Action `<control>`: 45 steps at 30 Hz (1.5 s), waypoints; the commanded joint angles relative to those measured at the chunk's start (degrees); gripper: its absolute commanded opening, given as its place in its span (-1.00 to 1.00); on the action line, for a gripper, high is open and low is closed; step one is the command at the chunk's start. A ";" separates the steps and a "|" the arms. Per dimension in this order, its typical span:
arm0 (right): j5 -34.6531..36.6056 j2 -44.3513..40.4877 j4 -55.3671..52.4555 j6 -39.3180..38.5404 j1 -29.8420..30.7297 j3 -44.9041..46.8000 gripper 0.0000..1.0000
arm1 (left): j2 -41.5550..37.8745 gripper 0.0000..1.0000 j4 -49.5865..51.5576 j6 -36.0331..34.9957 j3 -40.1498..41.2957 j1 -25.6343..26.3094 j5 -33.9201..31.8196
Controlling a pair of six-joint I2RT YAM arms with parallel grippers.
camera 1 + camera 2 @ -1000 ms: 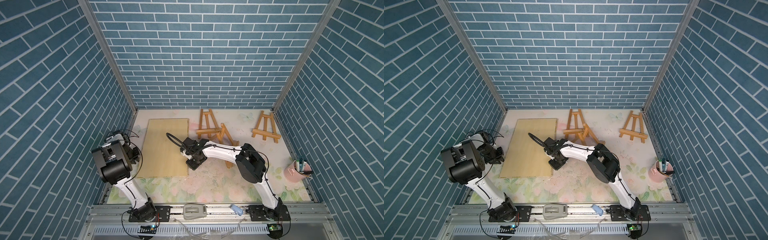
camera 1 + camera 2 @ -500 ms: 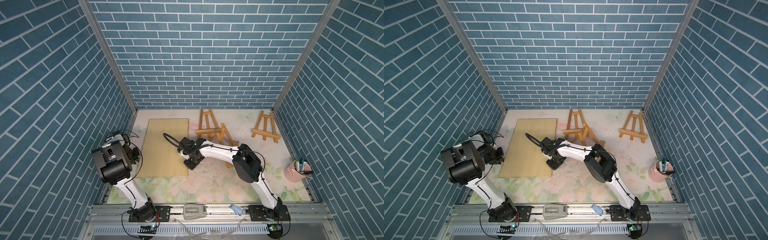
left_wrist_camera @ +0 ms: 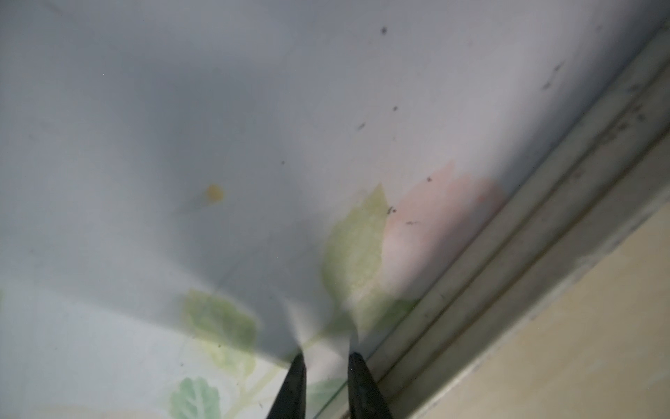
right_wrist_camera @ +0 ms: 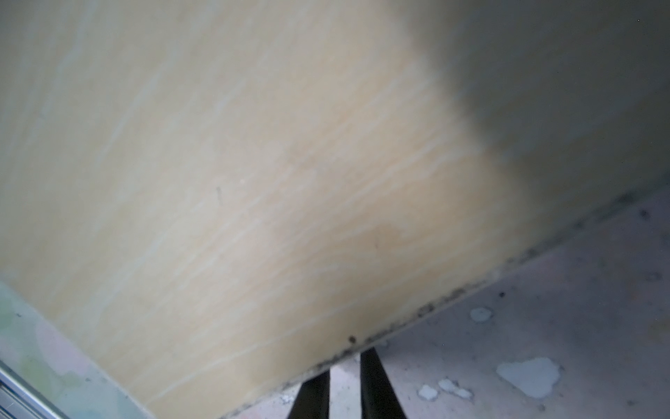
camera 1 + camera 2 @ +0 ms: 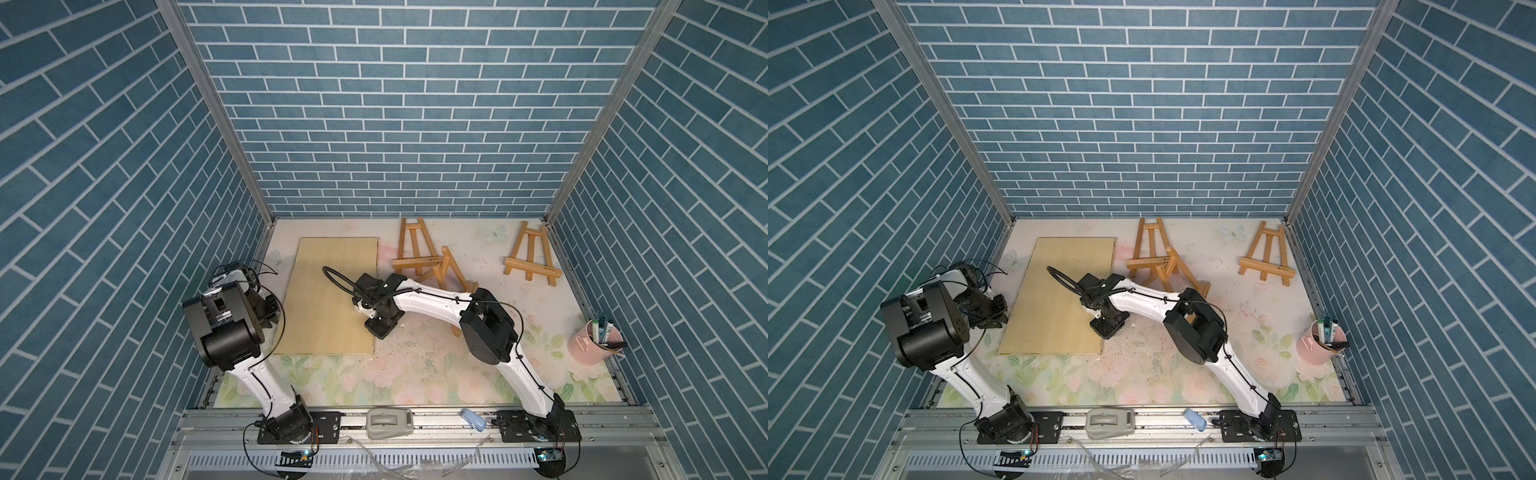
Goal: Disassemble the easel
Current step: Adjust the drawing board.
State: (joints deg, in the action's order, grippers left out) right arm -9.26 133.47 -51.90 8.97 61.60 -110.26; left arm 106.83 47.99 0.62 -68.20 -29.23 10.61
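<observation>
A flat pale wooden board (image 5: 328,295) (image 5: 1054,299) lies on the table's left half. Three small wooden easels are at the back. One stands at the middle (image 5: 415,249), a second leans against it (image 5: 451,272) with my right arm partly hiding it, and a third (image 5: 532,259) is at the right. My right gripper (image 5: 380,328) (image 4: 344,362) points down at the board's right edge near its front corner. Its fingers are only slightly apart and hold nothing. My left gripper (image 5: 269,318) (image 3: 324,357) hangs over the floral mat by the left rail, narrowly open and empty.
A pink cup of pens (image 5: 592,345) stands at the right edge of the table. White flecks dot the mat (image 4: 525,375) beside the board. A grey device (image 5: 388,422) and a small blue object (image 5: 473,417) lie on the front rail. Brick-patterned walls close in three sides.
My right arm's elbow has drifted a little to the left while its gripper stays at the board's right edge. The board has turned slightly; the easels and my left arm have not moved.
</observation>
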 commanded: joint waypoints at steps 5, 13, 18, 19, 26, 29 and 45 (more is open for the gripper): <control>1.20 0.62 2.42 1.86 0.88 0.68 -0.61 | -0.87 -0.50 2.66 -0.50 0.44 -0.04 2.70; 3.61 -3.52 4.12 4.30 -0.25 6.00 -0.48 | -2.04 -0.44 2.30 0.23 -0.48 -1.09 3.01; 5.70 -5.26 3.93 4.04 -0.76 6.46 -0.41 | -3.64 -0.41 2.03 1.28 -1.69 -1.26 4.32; 6.20 -5.61 3.98 4.04 -0.85 6.54 -0.40 | -4.09 -0.41 2.02 1.55 -2.02 -1.26 4.49; 9.69 -10.92 3.28 3.71 -3.01 7.87 -0.38 | -7.65 -0.40 4.44 2.18 -6.96 -1.29 5.22; 9.05 -14.29 3.27 1.84 -4.55 8.65 -0.38 | -10.05 -0.40 5.81 2.54 -9.66 -1.27 6.34; -3.54 -42.07 16.76 -10.54 -7.95 11.00 -0.38 | -32.19 -0.32 5.80 8.10 -18.34 13.26 15.58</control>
State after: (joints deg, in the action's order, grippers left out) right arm -13.26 96.47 -40.27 0.54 55.44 -100.92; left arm 77.47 52.73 6.79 -85.71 -21.15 25.89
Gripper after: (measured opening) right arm 0.310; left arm 0.335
